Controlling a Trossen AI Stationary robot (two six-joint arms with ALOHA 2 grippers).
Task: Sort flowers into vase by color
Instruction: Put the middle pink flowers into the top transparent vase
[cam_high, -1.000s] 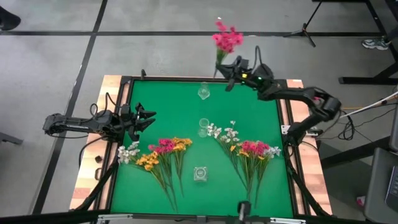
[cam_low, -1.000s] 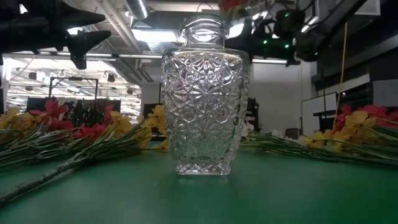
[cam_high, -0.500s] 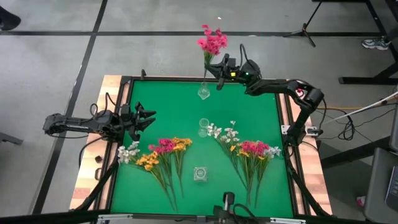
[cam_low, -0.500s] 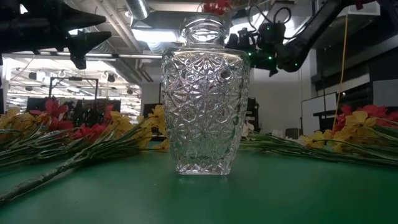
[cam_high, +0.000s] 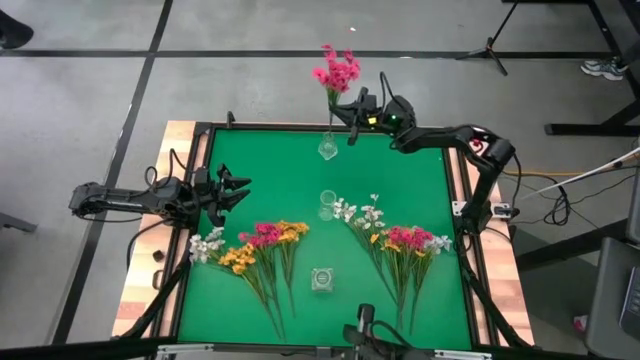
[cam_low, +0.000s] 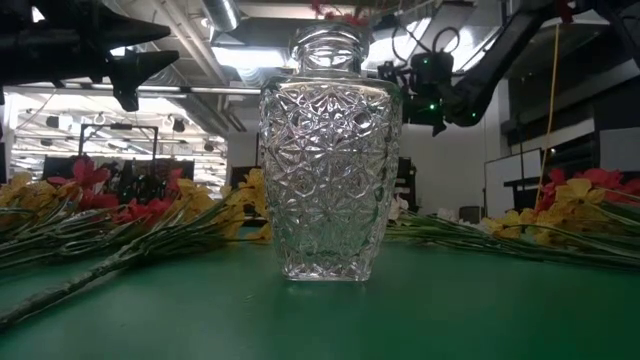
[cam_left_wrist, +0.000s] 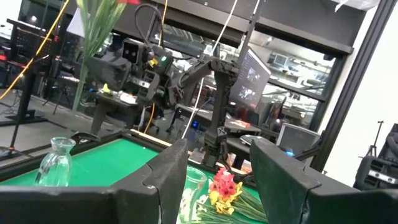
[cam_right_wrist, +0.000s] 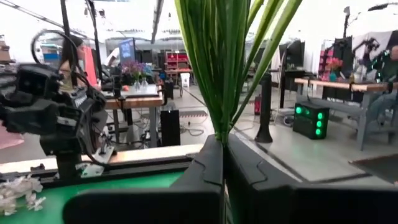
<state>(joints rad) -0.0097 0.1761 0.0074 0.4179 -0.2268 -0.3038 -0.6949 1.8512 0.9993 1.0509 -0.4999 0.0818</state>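
High view first, and we see the right gripper (cam_high: 350, 108) at top centre, just past the far edge of the green table (cam_high: 270, 170), fingers clamped on the stems of a magenta-pink bunch (cam_high: 337, 70) whose blossoms stand above the frame's upper middle. Its stems run down to the small glass vase (cam_high: 328, 149) standing on the felt right below. A second glass vase (cam_high: 327, 204) sits mid-table, and a cut-glass vase (cam_high: 321, 279) lower centre. Two heaps of flowers lie flat: the left heap (cam_high: 255, 245) of white, yellow-orange and pink at lower left, the right heap (cam_high: 395, 240) at lower right. The left gripper (cam_high: 237, 189) hangs at the left edge, fingers spread, holding nothing.

Low view now: we get the cut-glass vase (cam_low: 329, 150) filling the centre, upright on the green felt, with flower heaps lying on either side. The right gripper (cam_low: 415, 90) shows upper right with green lights; a scrap of pink bloom sits at top centre.

Left wrist view: we look between two parted dark fingers (cam_left_wrist: 161, 180) and see the small vase (cam_left_wrist: 56, 163) at lower left, green stems (cam_left_wrist: 93, 31) above it.

Right wrist view: the fingers (cam_right_wrist: 205, 177) are pressed together on a sheaf of green stems (cam_right_wrist: 227, 62) rising up the middle.
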